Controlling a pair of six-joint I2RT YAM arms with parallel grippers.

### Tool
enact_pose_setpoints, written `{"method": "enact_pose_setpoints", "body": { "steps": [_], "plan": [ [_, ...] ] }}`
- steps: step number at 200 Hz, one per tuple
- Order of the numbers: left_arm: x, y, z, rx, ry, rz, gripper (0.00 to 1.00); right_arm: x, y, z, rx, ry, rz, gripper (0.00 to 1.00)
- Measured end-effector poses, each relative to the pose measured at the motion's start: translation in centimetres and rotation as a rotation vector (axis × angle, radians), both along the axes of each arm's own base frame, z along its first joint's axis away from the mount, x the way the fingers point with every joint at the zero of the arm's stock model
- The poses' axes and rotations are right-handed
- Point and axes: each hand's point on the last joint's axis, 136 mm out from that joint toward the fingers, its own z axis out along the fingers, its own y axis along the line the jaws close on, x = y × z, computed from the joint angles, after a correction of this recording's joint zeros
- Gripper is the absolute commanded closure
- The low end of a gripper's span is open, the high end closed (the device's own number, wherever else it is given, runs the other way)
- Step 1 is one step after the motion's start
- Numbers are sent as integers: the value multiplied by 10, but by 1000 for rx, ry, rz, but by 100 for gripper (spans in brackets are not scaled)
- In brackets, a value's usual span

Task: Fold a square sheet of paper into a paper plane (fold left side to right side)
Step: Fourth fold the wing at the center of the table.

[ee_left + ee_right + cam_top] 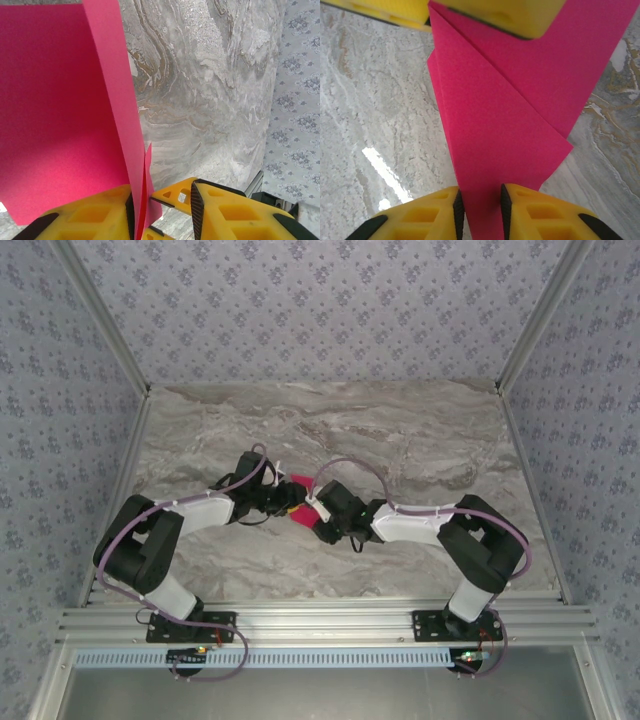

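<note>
The square sheet of paper (300, 483) is magenta-pink, folded with a slanted flap (530, 75), and stands up between the two grippers at the table's middle. It does not have a paper plane's outline. My left gripper (285, 502) (161, 186) is open. The sheet (60, 100) lies against its left pad, and bare table shows between the paper and its right pad. My right gripper (315, 512) (481, 192) has a band of the paper between its pads. The pads have not yet closed on it. One right-gripper fingertip (175, 192) shows by the sheet's lower corner. The left gripper's fingers (505, 15) straddle the sheet's far end.
The grey marbled table (420, 440) stretches wide behind and to both sides of the grippers. Patterned walls (320, 300) and metal corner posts (540, 310) close it in. An aluminium rail (320, 620) carries the arm bases along the near edge.
</note>
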Motion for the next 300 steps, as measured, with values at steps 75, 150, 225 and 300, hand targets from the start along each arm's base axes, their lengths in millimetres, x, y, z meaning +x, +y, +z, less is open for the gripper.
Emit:
{"method": "enact_pose_setpoints", "body": {
  "steps": [75, 150, 225, 300],
  "plan": [
    [2, 10, 9, 4, -9, 19, 48, 4, -3, 0, 15, 19, -23, 96],
    [0, 31, 33, 31, -94, 48, 45, 2, 2, 3, 139, 151, -16, 100],
    [-9, 37, -10, 89, 3, 44, 61, 3, 3, -1, 282, 317, -50, 100],
    [-3, 21, -33, 96, 56, 6, 61, 6, -1, 1, 390, 400, -89, 100]
  ]
}}
